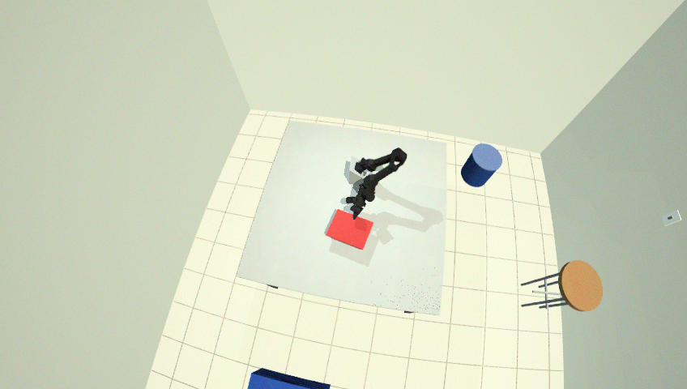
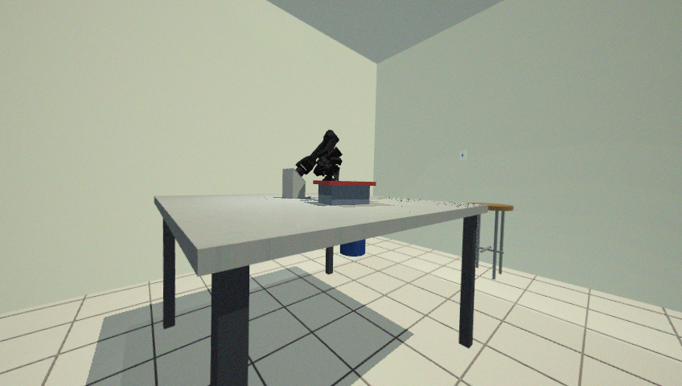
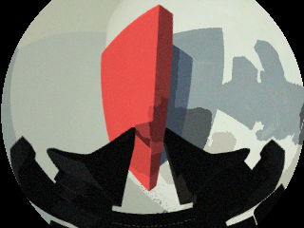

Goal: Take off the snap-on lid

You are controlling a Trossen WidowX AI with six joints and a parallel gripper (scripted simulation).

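The red lid (image 1: pixel 344 233) (image 2: pixel 351 182) (image 3: pixel 128 81) lies level on top of the blue-grey storage box (image 2: pixel 347 195) (image 3: pixel 182 85), overhanging its walls. No gap between lid and box is visible in the exterior view. The box stands on the table (image 1: pixel 289 231) (image 2: pixel 239 219). My gripper (image 1: pixel 355 216) (image 2: pixel 330 178) (image 3: pixel 149 131) is shut on the lid, at its edge on the arm's side. In the wrist view one finger is at the red top face and the other at the underside of the overhanging rim. The exact contact is hard to see.
A pale grey block (image 2: pixel 288 183) stands at the arm's base, behind the box. Off the table are a blue cylinder (image 1: pixel 482 164) (image 2: pixel 352 248), a round wooden stool (image 1: pixel 582 285) (image 2: pixel 502 207) and a blue object (image 1: pixel 287 382) on the floor.
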